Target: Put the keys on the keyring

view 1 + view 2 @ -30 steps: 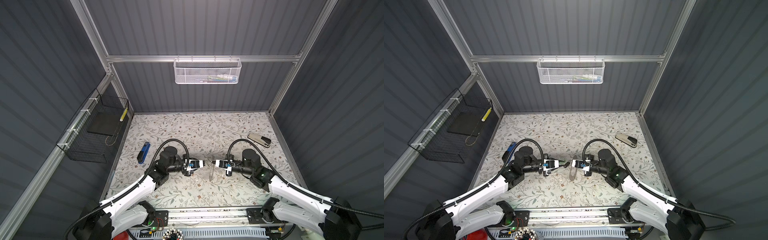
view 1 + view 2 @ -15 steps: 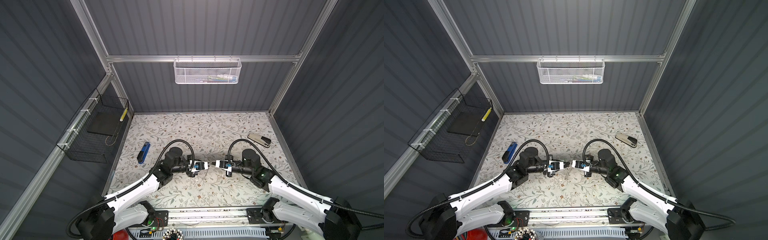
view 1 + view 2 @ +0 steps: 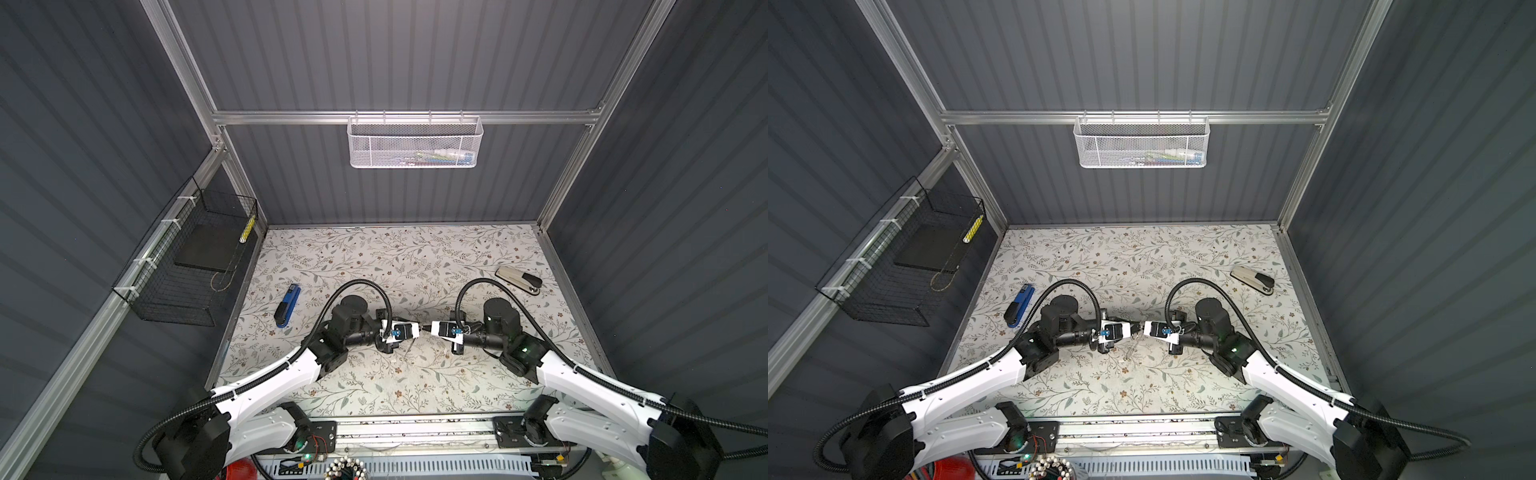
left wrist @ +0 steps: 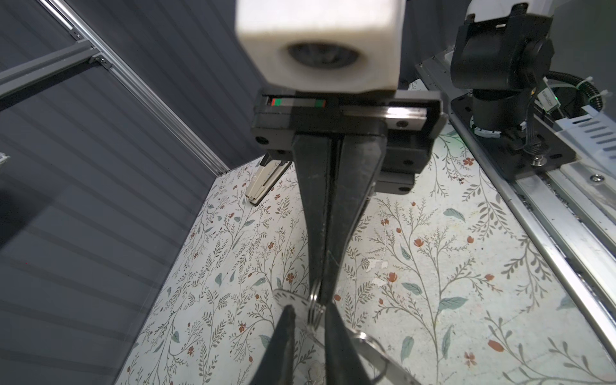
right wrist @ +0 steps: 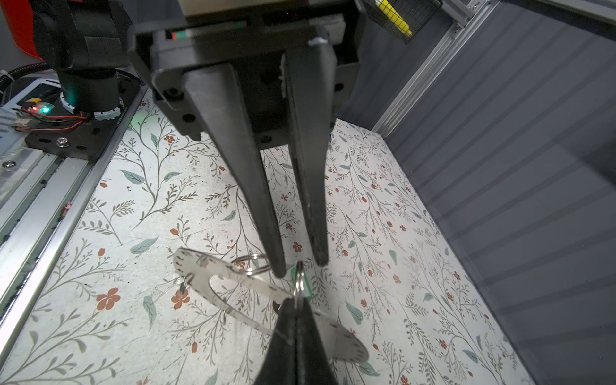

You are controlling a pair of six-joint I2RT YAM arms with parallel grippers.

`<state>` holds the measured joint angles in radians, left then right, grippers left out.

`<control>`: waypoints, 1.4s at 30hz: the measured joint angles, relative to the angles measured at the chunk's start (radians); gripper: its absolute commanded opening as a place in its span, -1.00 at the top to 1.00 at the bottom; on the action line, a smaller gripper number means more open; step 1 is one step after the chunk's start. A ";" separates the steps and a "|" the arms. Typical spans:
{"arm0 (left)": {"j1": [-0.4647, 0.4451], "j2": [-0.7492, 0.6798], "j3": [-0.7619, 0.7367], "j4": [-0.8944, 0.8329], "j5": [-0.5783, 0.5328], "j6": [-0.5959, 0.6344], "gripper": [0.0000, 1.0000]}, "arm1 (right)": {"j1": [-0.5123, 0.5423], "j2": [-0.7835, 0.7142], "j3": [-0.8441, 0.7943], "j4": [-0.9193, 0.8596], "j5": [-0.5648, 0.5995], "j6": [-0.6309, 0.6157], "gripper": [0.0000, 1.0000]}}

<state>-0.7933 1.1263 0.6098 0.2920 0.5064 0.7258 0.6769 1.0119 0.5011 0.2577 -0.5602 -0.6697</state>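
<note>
Over the floral-patterned tabletop (image 3: 415, 257), a little toward 6 o'clock from its middle, the two arms meet tip to tip. The right gripper (image 4: 318, 292) has its fingers pressed together on the rim of the thin, flat grey-silver metal keyring (image 5: 343, 343), right where a small silver split ring (image 5: 299, 283) hangs, so the keyring sits in the air, tilted. The left gripper (image 5: 299, 265) has its fingers a narrow gap apart astride that split ring, with the green plastic tag (image 5: 308, 291) showing just beyond them. I cannot tell whether they pinch it.

To my eye the worry is that thin-edged hold: a nudge from the left tips could swing the keyring or slide it out. If the tag is only loosely caught, it could drop to the tabletop.

At 12 o'clock the white mesh basket (image 3: 374, 145) on the back rail holds a few coloured items, too blurred to name. At 9 o'clock the black wire basket (image 3: 170, 305) holds a flat black slab (image 3: 205, 249), a yellow-and-white stick (image 3: 247, 228) and a thin wire loop (image 3: 219, 279).
</note>
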 measured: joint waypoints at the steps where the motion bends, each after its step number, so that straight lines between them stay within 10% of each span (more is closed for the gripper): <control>1: 0.000 0.002 0.000 0.000 -0.002 0.000 0.69 | 0.000 0.001 0.000 0.000 -0.002 0.000 1.00; 15: -0.006 0.013 0.003 -0.008 0.002 -0.028 1.00 | 0.000 0.003 0.002 -0.011 -0.005 0.004 1.00; 25: -0.006 0.013 0.005 0.006 0.019 -0.148 1.00 | -0.010 -0.058 0.010 -0.069 0.014 0.030 0.12; 42: 0.018 0.063 0.000 0.292 0.154 -0.412 1.00 | -0.074 -0.216 -0.083 -0.023 -0.031 0.235 0.40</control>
<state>-0.7750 1.1889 0.6102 0.5842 0.6605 0.3141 0.6033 0.7959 0.4179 0.2352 -0.5907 -0.4343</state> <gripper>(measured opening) 0.047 0.314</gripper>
